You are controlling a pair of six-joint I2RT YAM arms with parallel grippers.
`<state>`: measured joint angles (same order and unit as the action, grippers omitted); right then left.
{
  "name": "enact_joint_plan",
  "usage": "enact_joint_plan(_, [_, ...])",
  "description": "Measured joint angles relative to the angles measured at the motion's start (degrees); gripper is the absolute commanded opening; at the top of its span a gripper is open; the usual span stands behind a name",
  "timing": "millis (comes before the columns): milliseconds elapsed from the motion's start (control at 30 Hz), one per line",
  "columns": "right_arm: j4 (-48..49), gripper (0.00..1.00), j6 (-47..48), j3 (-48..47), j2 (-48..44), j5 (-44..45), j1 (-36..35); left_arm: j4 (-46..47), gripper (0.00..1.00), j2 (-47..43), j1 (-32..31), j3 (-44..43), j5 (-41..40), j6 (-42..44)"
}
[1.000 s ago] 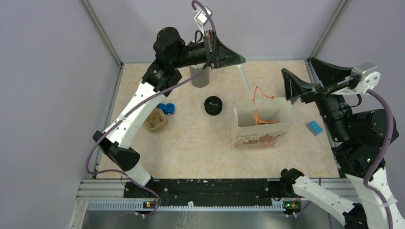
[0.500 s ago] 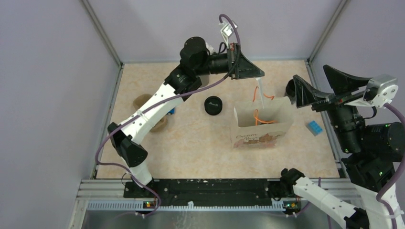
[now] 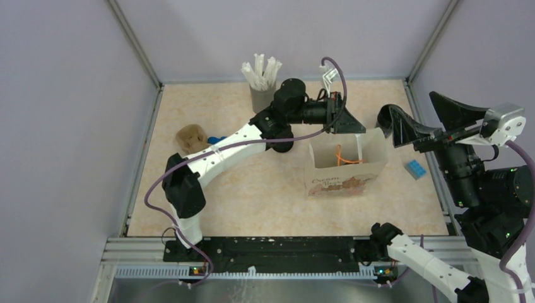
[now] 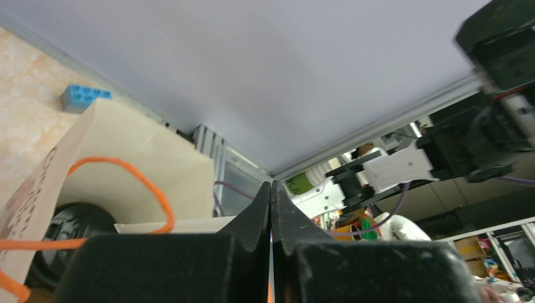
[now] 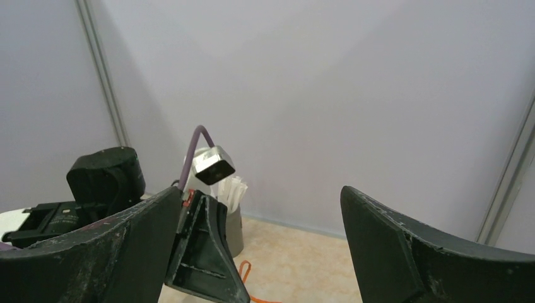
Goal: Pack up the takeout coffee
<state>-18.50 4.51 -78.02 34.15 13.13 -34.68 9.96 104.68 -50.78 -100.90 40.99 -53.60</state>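
- Low inside the paper bag (image 3: 344,180), your left wrist camera shows a dark round shape behind the orange handle (image 3: 339,154). I take it for the takeout coffee (image 4: 76,221), already packed. The overhead view hides it behind the bag's near wall.
- Over the bag's far rim, your left gripper (image 3: 361,131) has its fingers pressed together on what looks like a thin white wrapped straw (image 3: 358,146), which hangs down into the bag.
- The step in hand therefore seems to be adding the straw, not the cup.
- Your next move calls for parting those fingers so the straw drops. Then lift straight up, clear of the orange handle.
- Just left of the bag, a flat black lid (image 3: 284,149) peeks out from under the left arm. You probably have that to deal with afterwards.
- Right of the bag, your right gripper (image 3: 408,107) hangs in the air with its fingers spread wide, holding nothing.
- By the far wall stands the grey straw holder (image 3: 262,98).
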Motion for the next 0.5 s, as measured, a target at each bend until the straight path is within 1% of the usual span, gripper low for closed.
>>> enact_joint_plan(33, [0.00,0.95,0.02,0.00,0.00,0.07,0.00,-0.31,0.08,0.00,-0.17,0.98,-0.09,0.76])
enact_joint_plan(133, [-0.04,0.95,0.02,0.00,0.00,0.15,0.00,-2.86,0.19,0.28,-0.31,1.70,-0.61,4.15])
enact_joint_plan(167, [-0.04,0.95,0.02,0.00,0.00,0.15,0.00,-4.02,0.27,0.28,-0.31,1.70,-1.05,5.44])
enact_joint_plan(267, [-0.07,0.95,-0.04,0.00,0.02,0.15,0.00,-6.47,0.42,0.28,-0.17,1.70,-1.86,8.94])
enact_joint_plan(367, [-0.48,0.94,-0.28,0.00,0.11,0.15,0.00,-9.18,0.65,0.26,0.37,1.68,-2.73,11.61])
enact_joint_plan(400, [-0.98,0.94,-0.63,0.00,0.20,0.24,0.00,-10.51,0.83,0.15,0.57,1.57,-3.13,12.24])
enact_joint_plan(433, [-1.64,0.94,-0.94,-0.04,0.33,0.42,0.00,-11.67,0.97,0.00,0.81,1.46,-3.48,13.03])
enact_joint_plan(500, [-4.11,0.94,-2.67,-0.15,0.87,1.16,0.00,-15.69,0.99,-0.50,1.64,0.46,-4.98,14.67])
